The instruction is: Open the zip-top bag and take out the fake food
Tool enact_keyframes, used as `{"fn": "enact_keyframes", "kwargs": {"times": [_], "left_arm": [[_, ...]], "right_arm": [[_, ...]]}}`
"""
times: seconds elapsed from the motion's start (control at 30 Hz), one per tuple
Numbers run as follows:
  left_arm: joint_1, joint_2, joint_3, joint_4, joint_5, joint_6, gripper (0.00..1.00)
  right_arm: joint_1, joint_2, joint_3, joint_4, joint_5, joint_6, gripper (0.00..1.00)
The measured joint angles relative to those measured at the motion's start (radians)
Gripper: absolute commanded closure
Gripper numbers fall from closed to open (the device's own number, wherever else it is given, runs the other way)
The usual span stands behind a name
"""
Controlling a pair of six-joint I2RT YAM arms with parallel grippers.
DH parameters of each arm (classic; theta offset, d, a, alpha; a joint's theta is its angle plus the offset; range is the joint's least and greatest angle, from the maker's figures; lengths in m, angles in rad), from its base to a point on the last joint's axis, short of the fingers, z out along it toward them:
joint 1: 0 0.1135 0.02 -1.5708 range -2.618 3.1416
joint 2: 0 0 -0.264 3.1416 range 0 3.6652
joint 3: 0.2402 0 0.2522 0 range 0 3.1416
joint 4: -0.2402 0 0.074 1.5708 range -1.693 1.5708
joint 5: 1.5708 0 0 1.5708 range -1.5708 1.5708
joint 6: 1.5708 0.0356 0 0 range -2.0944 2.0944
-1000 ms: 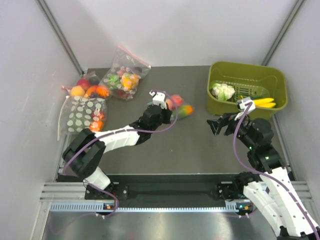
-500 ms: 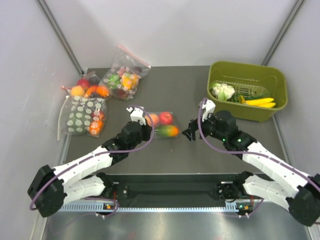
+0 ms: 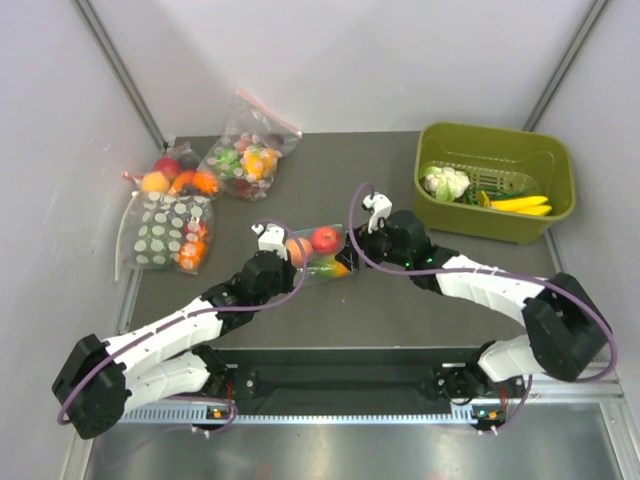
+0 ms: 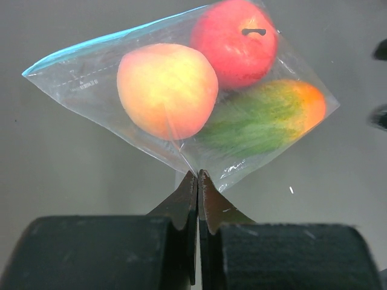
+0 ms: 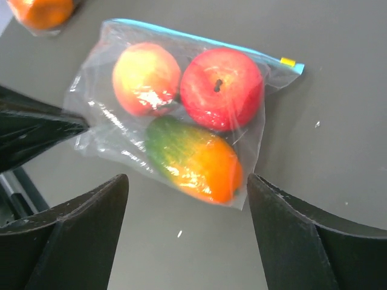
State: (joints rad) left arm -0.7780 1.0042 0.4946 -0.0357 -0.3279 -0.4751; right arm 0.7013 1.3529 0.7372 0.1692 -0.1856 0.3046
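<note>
Two arms meet left of the green basket (image 3: 492, 226), at mid-table. The zip-top bag (image 5: 175, 112) sits there, its long blue zip edge turned away from the left gripper (image 4: 198, 179), which pinches the opposite seam. The right gripper (image 5: 186, 183) hovers above, jaws wide. Inside are a mango (image 5: 193, 158), an apple (image 5: 221, 88) and a peach (image 5: 146, 78).

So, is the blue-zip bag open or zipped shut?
Shut, it seems: the bag shows its zip strip flat and unbroken, three fruits inside.
</note>
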Motion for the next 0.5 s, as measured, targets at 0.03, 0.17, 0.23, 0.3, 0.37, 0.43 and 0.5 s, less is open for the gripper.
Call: {"fn": "enact_keyframes", "kwargs": {"times": [0.03, 0.17, 0.23, 0.3, 0.37, 0.43, 0.5], "left_arm": [[0.000, 0.000, 0.000, 0.000, 0.000, 0.000, 1.00], [0.000, 0.002, -0.003, -0.003, 0.000, 0.001, 1.00], [0.000, 0.002, -0.006, -0.003, 0.000, 0.001, 1.00], [0.000, 0.002, -0.010, -0.003, 0.001, 0.001, 1.00], [0.000, 0.002, -0.013, -0.005, 0.001, 0.001, 1.00], [0.000, 0.001, -0.014, -0.008, 0.002, 0.001, 1.00], [0.000, -0.002, -0.014, -0.013, 0.005, 0.002, 1.00]], "right_arm": [[0.002, 0.024, 0.002, 0.015, 0.004, 0.007, 0.25], [0.003, 0.093, 0.003, 0.073, 0.024, 0.022, 0.30], [0.003, 0.121, 0.006, 0.101, 0.032, 0.026, 0.31], [0.003, 0.160, 0.021, 0.122, 0.035, 0.031, 0.32], [0.003, 0.200, 0.040, 0.141, 0.037, 0.032, 0.34], [0.003, 0.235, 0.054, 0.161, 0.038, 0.033, 0.36], [0.003, 0.266, 0.060, 0.185, 0.038, 0.033, 0.39]]}}
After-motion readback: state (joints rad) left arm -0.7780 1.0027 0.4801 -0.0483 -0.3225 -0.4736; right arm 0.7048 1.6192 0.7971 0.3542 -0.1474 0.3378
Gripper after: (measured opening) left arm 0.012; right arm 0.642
